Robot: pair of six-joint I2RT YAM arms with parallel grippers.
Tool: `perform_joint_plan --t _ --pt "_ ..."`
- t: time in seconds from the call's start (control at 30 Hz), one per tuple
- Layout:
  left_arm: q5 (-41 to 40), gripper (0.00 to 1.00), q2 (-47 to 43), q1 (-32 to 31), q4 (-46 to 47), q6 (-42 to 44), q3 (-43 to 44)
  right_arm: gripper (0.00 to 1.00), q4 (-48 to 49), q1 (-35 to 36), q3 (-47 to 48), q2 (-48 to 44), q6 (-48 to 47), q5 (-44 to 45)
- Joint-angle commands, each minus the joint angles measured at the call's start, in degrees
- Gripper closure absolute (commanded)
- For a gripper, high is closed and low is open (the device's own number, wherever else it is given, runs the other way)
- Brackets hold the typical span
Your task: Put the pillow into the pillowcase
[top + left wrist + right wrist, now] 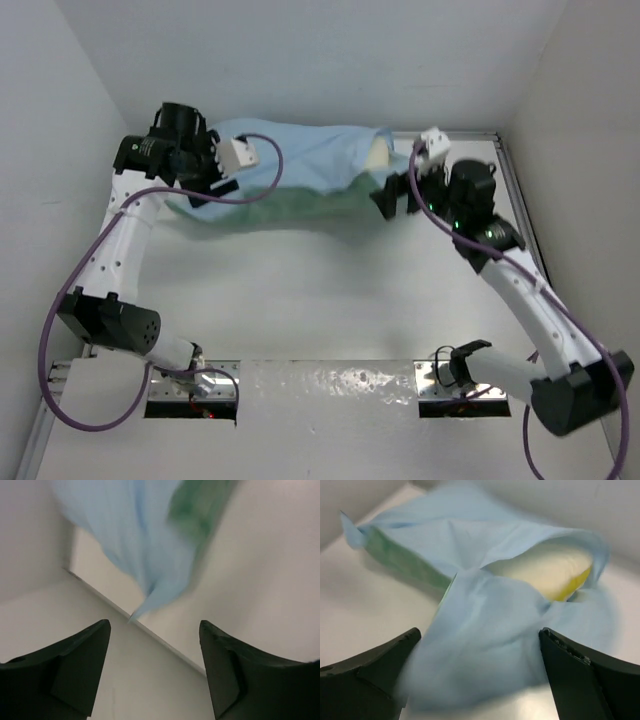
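I judge stuffing nearly done: pillow (545, 570) mostly inside pillowcase (485, 535), at far side of surface (320, 300); cream end with yellow band peeks from mouth at right. Left fingers (80, 660) spread, grasping nothing; cloth corner just ahead. Right fingers (580, 675) spread wide at mouth, empty. Next, I reckon: regrip hem, draw over exposed end.

We see the thin light-blue satin pillowcase (290, 165), sea-green near side showing, crumpled along the far side of the bench (320, 300). The cream-white, yellow-edged pillow (545, 567) peeks from its open right end.
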Motion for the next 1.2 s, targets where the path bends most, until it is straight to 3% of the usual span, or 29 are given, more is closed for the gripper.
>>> perform_joint_plan --t 0.0,0.03,0.13,0.17,0.2,0.27,0.33,0.37,0.4,0.57,0.7,0.8,0.9,1.03,1.07,1.17 --pt "-1.8 0.29 -9.8 0.6 -10.5 8.5 -5.2 0.01 1.0 -0.3 -14.7 -14.2 7.5 2.0" --pt "0.4 0.22 -10.5 0.6 -10.5 8.0 -3.6 0.01 2.1 -0.3 -19.0 -17.0 9.3 4.6" --pt "6.6 0.19 -9.0 0.5 -9.0 4.6 -0.5 0.01 -1.3 -0.3 -21.3 -23.6 10.8 14.3" --pt "7.9 0.20 -8.4 0.3 -7.5 0.5 -0.7 0.10 -2.7 -0.2 -21.3 -24.1 10.9 16.1" --pt "8.9 0.25 -6.7 -0.2 -3.1 -2.5 -1.4 0.29 -5.3 -0.3 -20.8 -23.5 10.8 19.1" --pt "8.6 0.27 -3.8 -1.5 0.9 -10.4 -4.4 0.88 -9.2 -0.3 -20.1 -21.4 11.7 22.3" --pt "5.7 0.24 2.2 -2.2 7.0 -16.1 -6.7 0.87 -10.8 -0.3 -19.2 -16.4 13.8 26.0" --pt "4.3 0.18 4.8 -2.6 8.2 -20.2 -6.7 0.68 -11.7 -0.3 -18.6 -14.1 14.7 27.5" --pt "1.3 0.14 10.0 -2.6 10.4 -22.1 -6.2 0.68 -13.6 -0.3 -17.0 -9.3 17.1 30.9" --pt "-9.6 0.12 20.6 -2.4 19.9 -27.0 -8.7 0.81 -12.4 -0.8 -13.4 4.6 19.0 32.4" --pt "-16.0 0.12 24.1 -1.2 27.3 -26.7 -15.0 0.99 -6.2 -1.0 -12.7 14.5 22.3 33.1" --pt "-17.1 0.12 23.7 0.9 30.3 -26.2 -19.0 1.00 1.2 -1.2 -15.5 20.5 23.9 31.2" --pt "-19.5 0.12 23.4 3.4 32.4 -25.3 -21.1 1.00 6.0 -0.3 -16.8 27.3 25.8 21.4" --pt "-17.4 0.09 23.0 7.9 31.3 -26.4 -17.5 1.00 9.3 7.2 -17.1 31.0 25.5 18.4" --pt "-15.1 0.02 22.4 8.6 30.3 -27.0 -15.5 1.00 9.3 9.0 -17.1 31.0 25.3 18.1" --pt "-7.0 0.00 20.4 5.9 22.9 -28.2 -3.5 1.00 10.4 18.0 -18.1 28.7 24.8 14.1"
